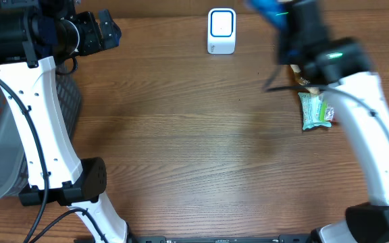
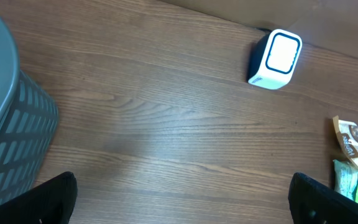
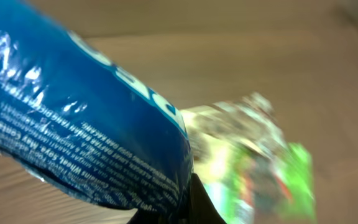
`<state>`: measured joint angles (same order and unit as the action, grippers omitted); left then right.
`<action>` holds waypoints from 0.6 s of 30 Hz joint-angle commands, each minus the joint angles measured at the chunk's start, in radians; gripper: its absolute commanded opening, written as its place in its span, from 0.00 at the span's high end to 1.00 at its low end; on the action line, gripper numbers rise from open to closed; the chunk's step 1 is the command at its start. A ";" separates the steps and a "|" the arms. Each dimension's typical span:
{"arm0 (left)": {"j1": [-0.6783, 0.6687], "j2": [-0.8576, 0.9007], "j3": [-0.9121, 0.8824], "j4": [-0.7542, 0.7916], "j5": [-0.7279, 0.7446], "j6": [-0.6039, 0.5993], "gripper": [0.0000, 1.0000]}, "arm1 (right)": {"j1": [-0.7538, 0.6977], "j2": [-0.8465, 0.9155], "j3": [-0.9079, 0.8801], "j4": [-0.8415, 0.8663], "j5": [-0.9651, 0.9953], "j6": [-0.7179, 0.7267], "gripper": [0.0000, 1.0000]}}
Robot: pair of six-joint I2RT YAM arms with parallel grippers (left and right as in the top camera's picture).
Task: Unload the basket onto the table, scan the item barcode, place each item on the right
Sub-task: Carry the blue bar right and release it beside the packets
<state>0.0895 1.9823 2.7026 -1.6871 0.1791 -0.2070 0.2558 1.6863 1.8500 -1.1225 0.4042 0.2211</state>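
Firstly, at the near edge, found both arm bases planted toward the left and right corners of the table (image 1: 194, 155), with bare wood between them and across the whole middle: ample open room. Noted a grey slatted basket (image 2: 23, 137) at the left edge, close beside the left arm. Farther back on the right, logged a green packet (image 1: 314, 111) lying flat, partly under the right arm, and a brown packet (image 1: 301, 75) just beyond it; touching or not, cannot tell. At the far side, recorded a white scanner (image 1: 221, 30) with a blue-rimmed face, standing alone near the far edge, well apart from both packets. Found the left gripper (image 1: 105, 31) at far left, fingers spread wide, holding nothing. Found the right gripper (image 1: 282, 20) just right of the scanner, raised off the table, fingers pressed together on a blue packet (image 3: 86, 124). Blue packet: glossy crinkled film, curved, lines of small white print too blurred to read.
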 commanded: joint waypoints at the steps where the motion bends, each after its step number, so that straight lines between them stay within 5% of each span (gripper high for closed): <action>1: 0.001 0.008 0.000 0.000 -0.006 0.005 0.00 | -0.193 0.003 0.000 -0.106 -0.034 0.157 0.96; 7: 0.001 0.007 0.000 0.000 -0.006 0.005 0.00 | -0.458 0.111 -0.131 -0.163 -0.140 0.153 0.96; 15: 0.001 0.008 0.000 0.000 -0.006 0.005 0.00 | -0.542 0.193 -0.219 -0.148 -0.210 0.145 0.96; 16: 0.001 0.008 0.000 0.000 -0.006 0.005 0.00 | -0.541 0.193 -0.218 -0.151 -0.214 0.144 0.88; 17: 0.001 0.007 0.000 0.000 -0.006 0.005 0.00 | -0.538 0.192 -0.212 -0.166 -0.238 0.129 0.57; 18: 0.001 0.008 0.000 0.000 -0.006 0.005 0.00 | -0.538 0.192 -0.206 -0.178 -0.268 0.104 0.41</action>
<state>0.0895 1.9823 2.7026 -1.6871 0.1787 -0.2070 -0.2871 1.9102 1.6157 -1.2835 0.1997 0.3611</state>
